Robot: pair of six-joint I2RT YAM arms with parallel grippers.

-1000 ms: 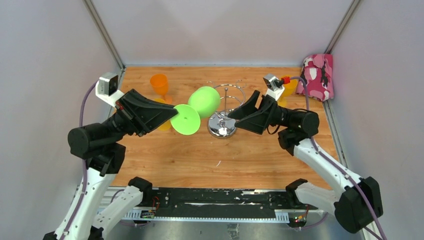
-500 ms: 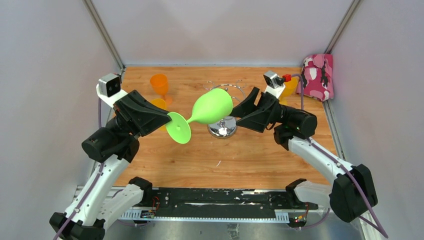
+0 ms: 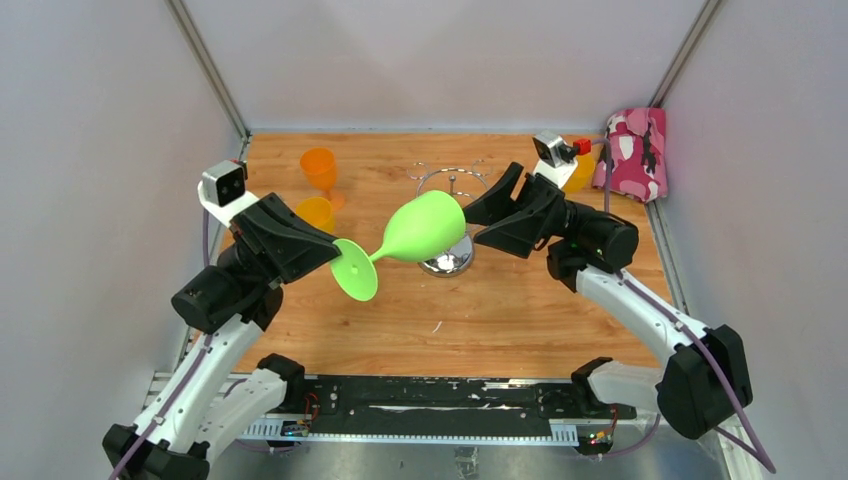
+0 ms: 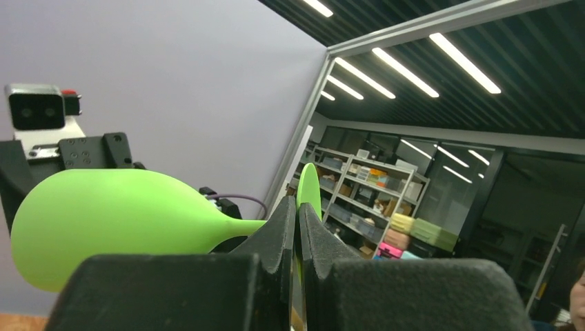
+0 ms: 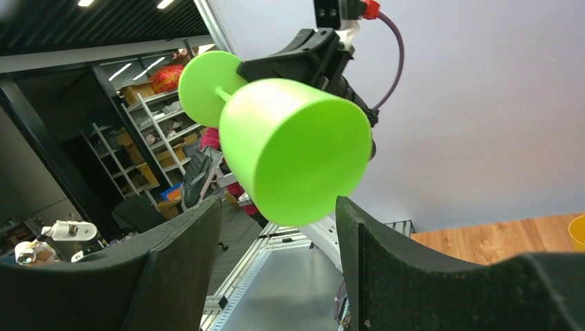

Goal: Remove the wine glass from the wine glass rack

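A green wine glass [image 3: 420,226] hangs in the air on its side, bowl toward the right, clear of the chrome wine glass rack [image 3: 452,190] behind it. My left gripper [image 3: 338,258] is shut on the rim of the glass's round foot [image 3: 356,282]; the left wrist view shows the foot's edge [image 4: 309,187] pinched between the fingers and the bowl [image 4: 103,221] at left. My right gripper [image 3: 478,215] is open, jaws wide, just right of the bowl's mouth. The right wrist view shows the bowl [image 5: 293,148] just above and beyond the open fingers, not touching them.
Two orange cups [image 3: 319,168] [image 3: 316,212] stand at the back left, behind my left arm. A yellow cup [image 3: 580,172] and a pink patterned cloth [image 3: 632,152] sit at the back right. The rack's domed base [image 3: 446,260] rests mid-table.
My left gripper has shifted and turned the glass a little, the bowl still toward my right gripper. My right gripper has risen a little.
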